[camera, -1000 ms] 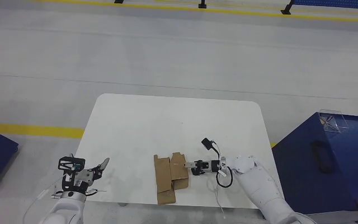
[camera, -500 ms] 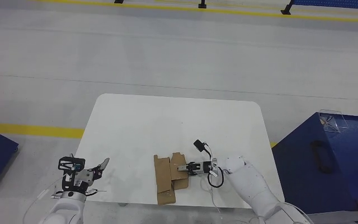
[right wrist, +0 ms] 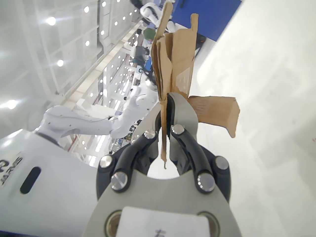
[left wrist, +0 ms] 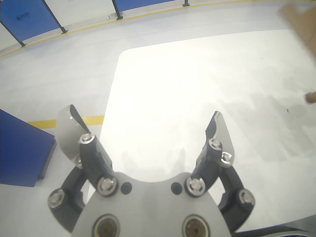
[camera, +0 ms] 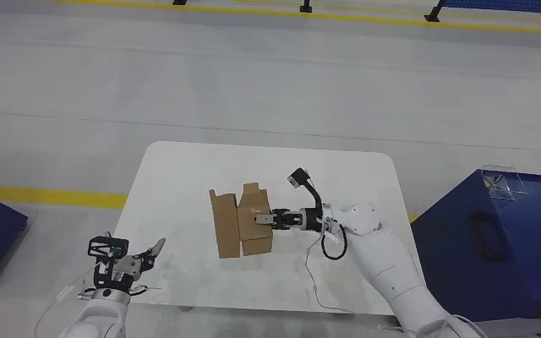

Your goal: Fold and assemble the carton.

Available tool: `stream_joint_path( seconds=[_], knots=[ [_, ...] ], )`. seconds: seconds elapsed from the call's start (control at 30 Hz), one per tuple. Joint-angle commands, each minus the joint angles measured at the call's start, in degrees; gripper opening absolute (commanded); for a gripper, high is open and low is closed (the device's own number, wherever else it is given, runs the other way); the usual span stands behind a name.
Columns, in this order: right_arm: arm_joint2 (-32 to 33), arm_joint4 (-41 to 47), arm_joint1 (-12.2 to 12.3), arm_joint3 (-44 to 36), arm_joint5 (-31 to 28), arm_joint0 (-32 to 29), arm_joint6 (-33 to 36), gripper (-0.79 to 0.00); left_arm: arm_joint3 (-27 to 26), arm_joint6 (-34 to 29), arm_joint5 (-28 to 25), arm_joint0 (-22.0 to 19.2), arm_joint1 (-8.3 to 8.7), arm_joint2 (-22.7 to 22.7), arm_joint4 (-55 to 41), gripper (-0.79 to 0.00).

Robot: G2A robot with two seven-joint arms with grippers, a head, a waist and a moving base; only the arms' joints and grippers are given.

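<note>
- One flattened carton (camera: 241, 221) over the table's (camera: 194, 169) middle, its edge clamped by the right gripper (right wrist: 166, 102)
- Left gripper (left wrist: 145, 117) spread open at the near-left edge

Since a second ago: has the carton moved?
Yes. The carton has left the near edge of the table and is now farther in, toward the middle. It no longer lies flat, and the right jaws are shut on it.

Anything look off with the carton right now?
Yes. The carton is folded flat, pinched at one edge by the right gripper, and one flap juts sideways from the stack, bent out of line.
</note>
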Motion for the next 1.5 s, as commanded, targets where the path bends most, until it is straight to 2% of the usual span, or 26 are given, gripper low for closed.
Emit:
stream_joint_path(
  seconds=[0.0,0.13,0.27,0.4,0.77,0.83,0.9,1.0,1.07,1.2,1.3,1.37,1.47],
  knots=[
    [6.1,1.3,1.9,-15.1,3.1,-3.3,2.9,-0.785,0.0,0.0,0.0,0.0,0.0,0.0,0.0,0.0],
    [13.1,2.7,3.6,-32.0,9.1,-7.2,2.3,-0.785,0.0,0.0,0.0,0.0,0.0,0.0,0.0,0.0],
    [16.8,2.7,4.3,-40.3,12.2,-9.7,-0.3,-0.785,0.0,0.0,0.0,0.0,0.0,0.0,0.0,0.0],
    [18.1,2.4,4.8,-41.8,14.4,-10.1,-0.4,-0.785,0.0,0.0,0.0,0.0,0.0,0.0,0.0,0.0],
    [18.1,2.4,4.8,-41.8,14.4,-10.1,-0.4,-0.785,0.0,0.0,0.0,0.0,0.0,0.0,0.0,0.0],
    [17.5,5.5,4.8,-40.2,16.5,-12.0,-0.9,-0.785,0.0,0.0,0.0,0.0,0.0,0.0,0.0,0.0],
    [17.5,13.8,4.9,-37.4,18.4,-13.9,1.3,-0.785,0.0,0.0,0.0,0.0,0.0,0.0,0.0,0.0],
    [16.5,33.4,4.6,-31.4,23.9,-15.5,10.0,-0.785,0.0,0.0,0.0,0.0,0.0,0.0,0.0,0.0],
    [14.3,47.2,4.1,-26.7,30.8,-15.7,16.2,-0.785,0.0,0.0,0.0,0.0,0.0,0.0,0.0,0.0],
    [6.7,71.0,2.4,-21.5,48.1,-15.1,16.2,-0.785,0.0,0.0,0.0,0.0,0.0,0.0,0.0,0.0],
    [-3.4,90.4,0.9,-21.0,53.5,-13.9,11.5,-0.785,0.0,0.0,0.0,0.0,0.0,0.0,0.0,0.0],
    [-8.9,106.1,-0.1,-22.5,60.6,-13.4,4.4,-0.785,0.0,0.0,0.0,0.0,0.0,0.0,0.0,0.0],
    [-12.3,126.2,-1.8,-20.9,72.4,-14.0,-7.4,-0.785,0.0,0.0,0.0,0.0,0.0,0.0,0.0,0.0]
  ],
)
